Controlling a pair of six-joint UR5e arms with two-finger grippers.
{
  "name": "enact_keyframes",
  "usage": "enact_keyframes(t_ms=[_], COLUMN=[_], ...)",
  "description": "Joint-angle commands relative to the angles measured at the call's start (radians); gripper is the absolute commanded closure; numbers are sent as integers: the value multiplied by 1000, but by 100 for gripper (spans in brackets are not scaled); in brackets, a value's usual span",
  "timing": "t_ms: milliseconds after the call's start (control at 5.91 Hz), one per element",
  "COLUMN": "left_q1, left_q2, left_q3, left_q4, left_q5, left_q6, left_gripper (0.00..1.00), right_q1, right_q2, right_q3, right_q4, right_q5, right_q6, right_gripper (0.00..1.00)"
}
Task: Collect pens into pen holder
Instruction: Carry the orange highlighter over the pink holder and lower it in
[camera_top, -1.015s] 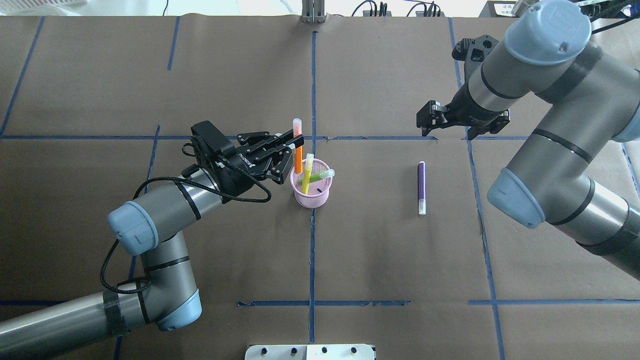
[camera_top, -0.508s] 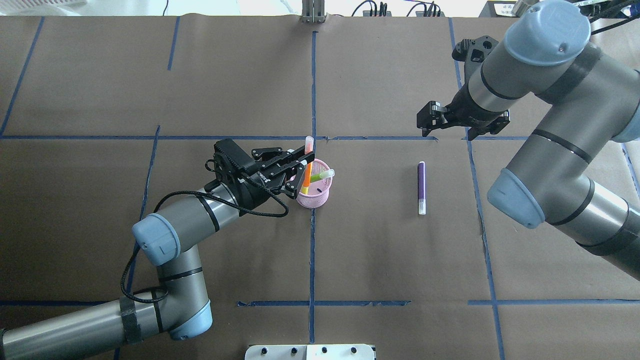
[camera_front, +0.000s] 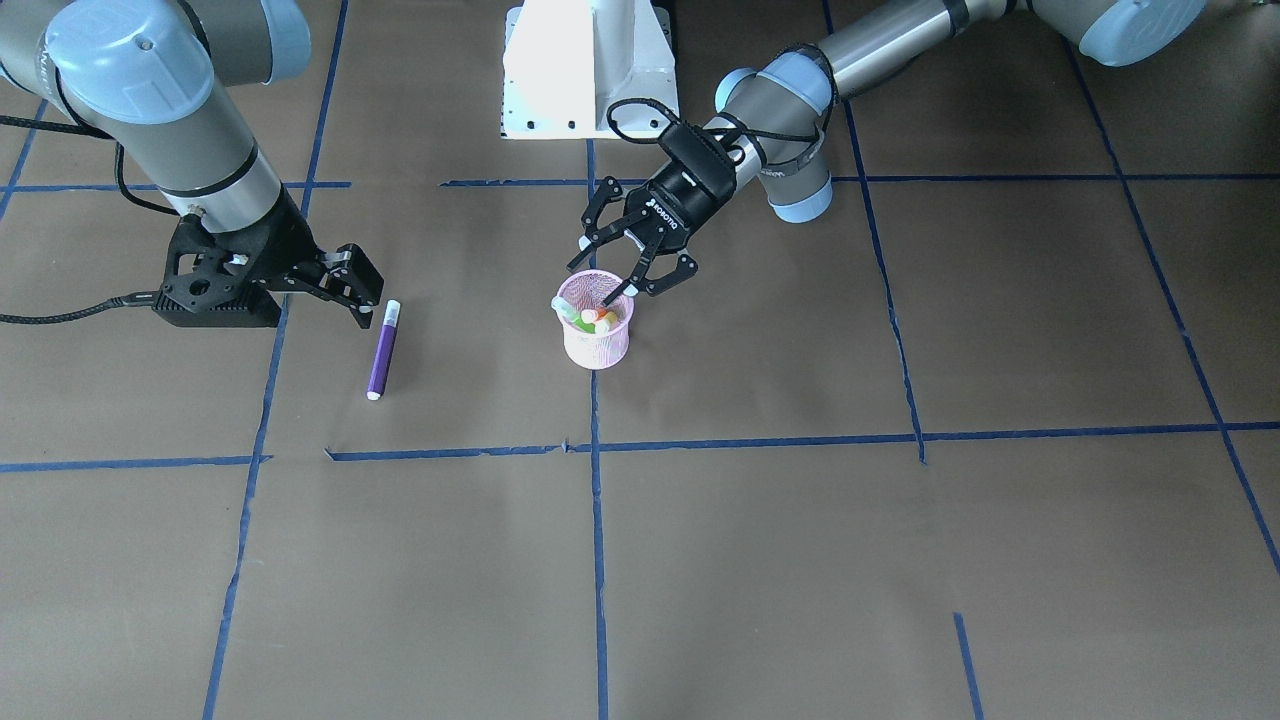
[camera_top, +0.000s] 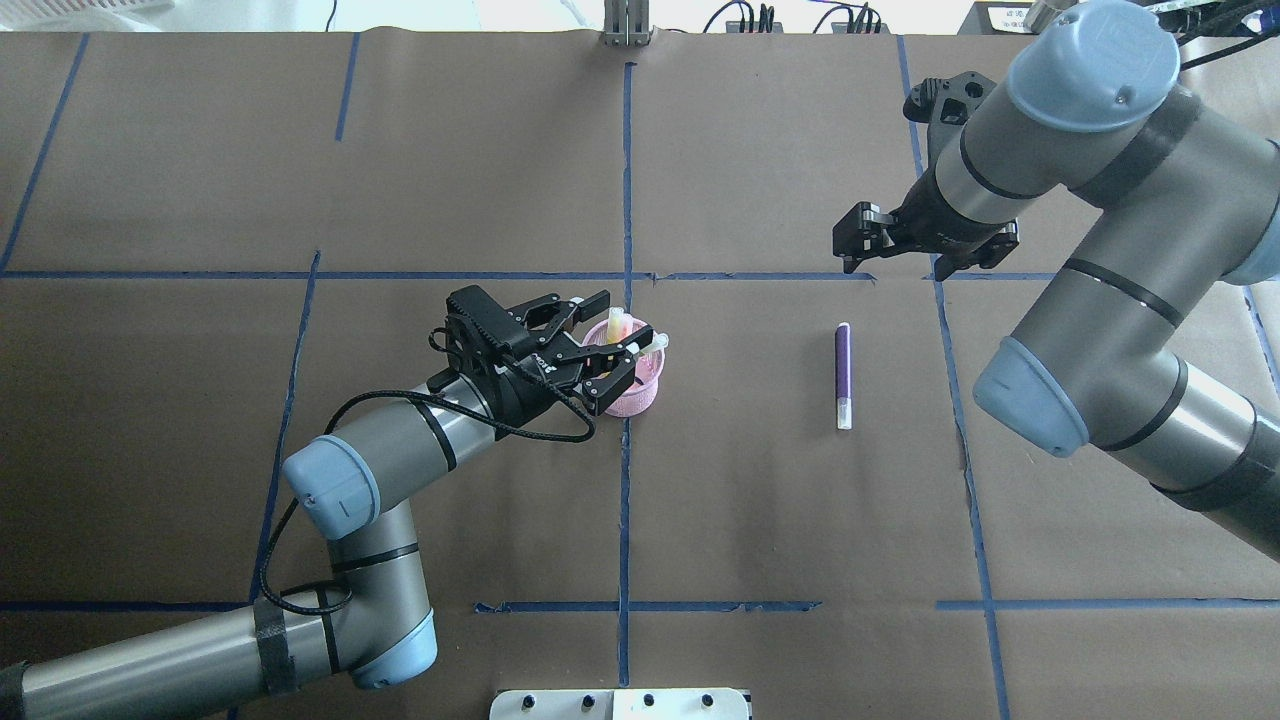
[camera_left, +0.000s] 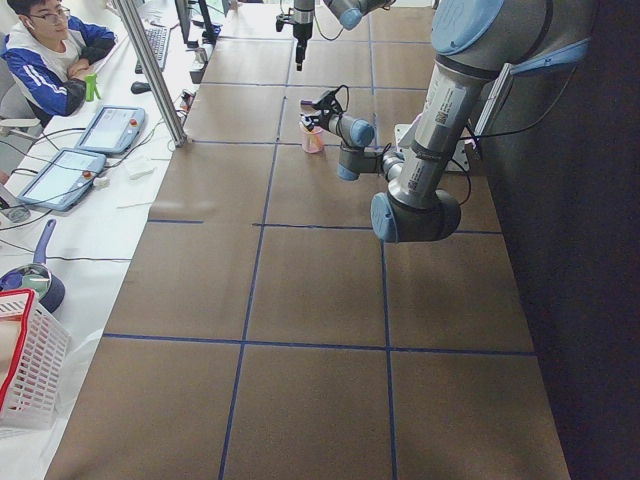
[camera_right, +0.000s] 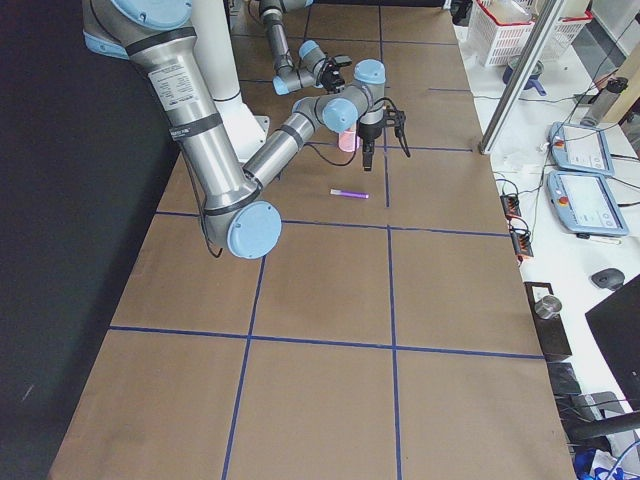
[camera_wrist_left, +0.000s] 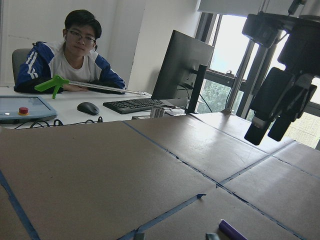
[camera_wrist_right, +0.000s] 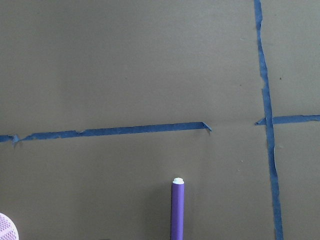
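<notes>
The left gripper (camera_top: 603, 345) hangs right over the pink mesh pen holder (camera_front: 597, 348), its two fingers spread wide and pinching nothing, one fingertip on each side of the rim. Inside the cup stand an orange pen (camera_front: 607, 319) and a green pen (camera_front: 579, 325), their pale cap ends poking just above the rim and leaning against each other. The holder sits on the brown paper-covered table (camera_top: 750, 500), touching the centre line of blue tape (camera_top: 624, 520). Well off to the robot's right, the purple pen (camera_top: 843, 370) lies flat on the paper, alone, with its pale cap end towards the robot. The right gripper (camera_top: 895, 265) hovers above the table just beyond the pen's far end, fingers apart and empty, touching neither the pen nor the paper.
</notes>
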Motion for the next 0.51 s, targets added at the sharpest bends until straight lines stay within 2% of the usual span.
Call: enact_keyframes(t_ms=[0, 169, 338], left_q1=[0, -6, -16], left_q2=[-22, -22, -19], left_q3=[-6, -40, -121], left_q4=[15, 76, 201], left_q5=[-1, -4, -8], left_q6=[-1, -1, -3], left_gripper=[0, 0, 0], right_q1=[0, -9, -18], right_q2=[-1, -3, -3], right_q3=[-14, -34, -37], right_q4=[0, 0, 0], right_q5=[0, -2, -2], right_q6=[1, 4, 4], right_gripper=[0, 0, 0])
